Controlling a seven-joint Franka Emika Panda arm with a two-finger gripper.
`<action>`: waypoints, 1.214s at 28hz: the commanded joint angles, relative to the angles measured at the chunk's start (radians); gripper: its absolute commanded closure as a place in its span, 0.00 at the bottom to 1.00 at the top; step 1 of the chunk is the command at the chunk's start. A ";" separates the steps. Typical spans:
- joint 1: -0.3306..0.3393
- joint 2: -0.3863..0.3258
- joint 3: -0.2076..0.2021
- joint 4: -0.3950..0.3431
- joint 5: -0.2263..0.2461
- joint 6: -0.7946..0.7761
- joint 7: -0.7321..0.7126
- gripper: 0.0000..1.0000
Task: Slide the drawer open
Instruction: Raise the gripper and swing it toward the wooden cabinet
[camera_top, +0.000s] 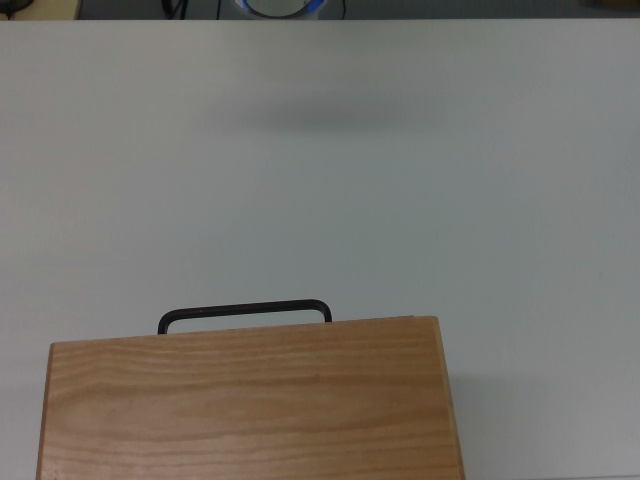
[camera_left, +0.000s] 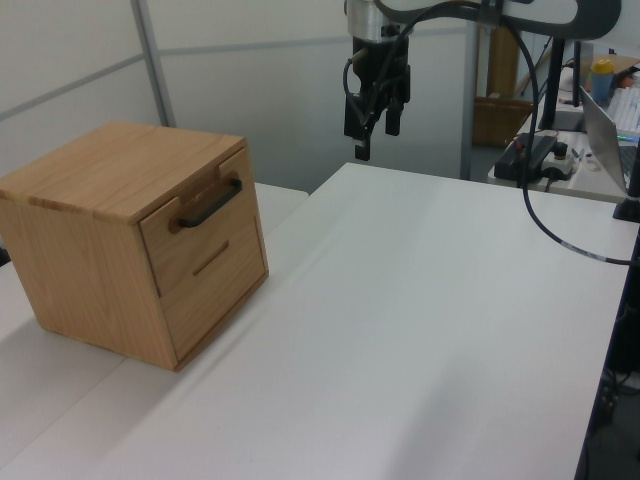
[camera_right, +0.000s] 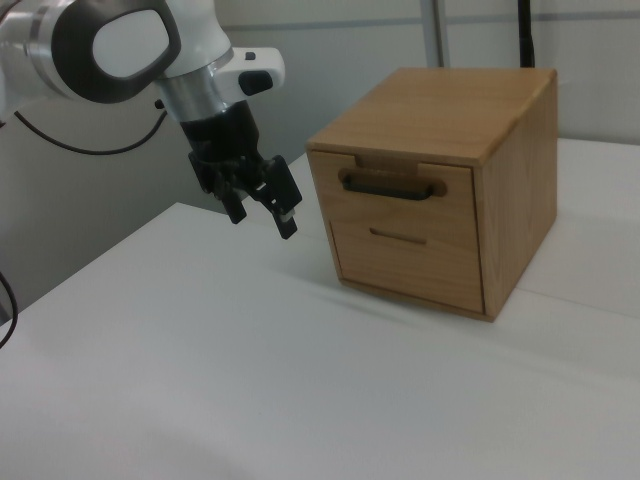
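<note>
The drawer (camera_left: 190, 232) is the upper light-wood front of a wooden cabinet (camera_left: 110, 170), and it carries a black bar handle (camera_left: 210, 203). Its front panel (camera_right: 400, 210) sits flush with the cabinet face. In the top view only the handle (camera_top: 245, 309) shows, sticking out past the cabinet top (camera_top: 250, 400). My gripper (camera_left: 377, 138) hangs open in the air above the table's far end, well apart from the cabinet, with nothing between its fingers. In the right view the gripper (camera_right: 263, 220) is left of the handle (camera_right: 390, 185). It is out of the top view.
A lower drawer front with a narrow slot (camera_right: 398, 237) sits under the handled one. The white table (camera_left: 420, 330) spreads out in front of the cabinet. A black cable (camera_left: 535, 215) hangs from the arm, and a side desk with a laptop (camera_left: 605, 125) stands at the left view's right.
</note>
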 joint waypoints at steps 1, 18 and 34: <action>-0.021 0.003 -0.007 0.007 0.010 -0.028 0.067 0.00; -0.055 -0.325 -0.003 -0.249 0.041 -0.022 0.489 0.00; -0.029 -0.525 0.005 -0.471 0.059 0.095 1.018 0.00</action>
